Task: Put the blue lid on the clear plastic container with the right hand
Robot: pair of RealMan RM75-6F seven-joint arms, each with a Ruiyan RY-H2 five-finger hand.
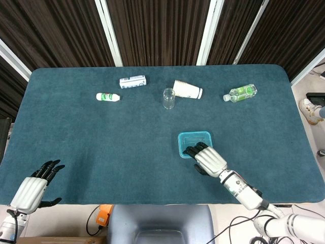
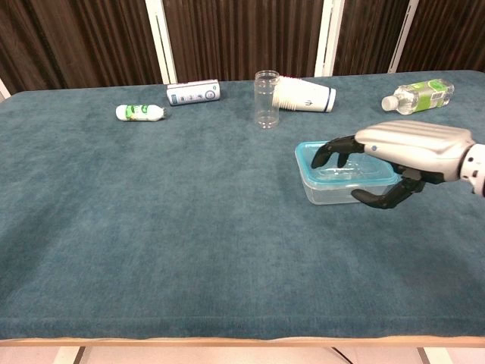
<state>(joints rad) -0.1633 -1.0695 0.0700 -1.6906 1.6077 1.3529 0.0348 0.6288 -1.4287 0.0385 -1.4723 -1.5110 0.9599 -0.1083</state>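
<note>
Dark slatted panels behind a table [image 1: 76, 132] covered in teal cloth. Blue lid [image 1: 194, 138] sits on the clear plastic container [image 2: 341, 189], right of centre, toward the near edge. Step looks like pressing the lid down to seat it; placement mostly done. Right hand [image 1: 205, 156] lies palm-down over the lid's near part, fingers [image 2: 333, 152] loosely spread and curved onto the lid, thumb low beside the container's near wall; can't tell if it grips or only touches. Next move likely needs even downward pressure along the rim without sliding the box. Left hand [image 1: 31, 189] rests at the near left corner, fingers apart, holding nothing. Far edge: clear cup [image 1: 168, 98], stacked paper cups [image 1: 188, 89], green-label bottle [image 1: 240, 93], small white bottle [image 1: 108, 96], white can [image 1: 132, 81].
</note>
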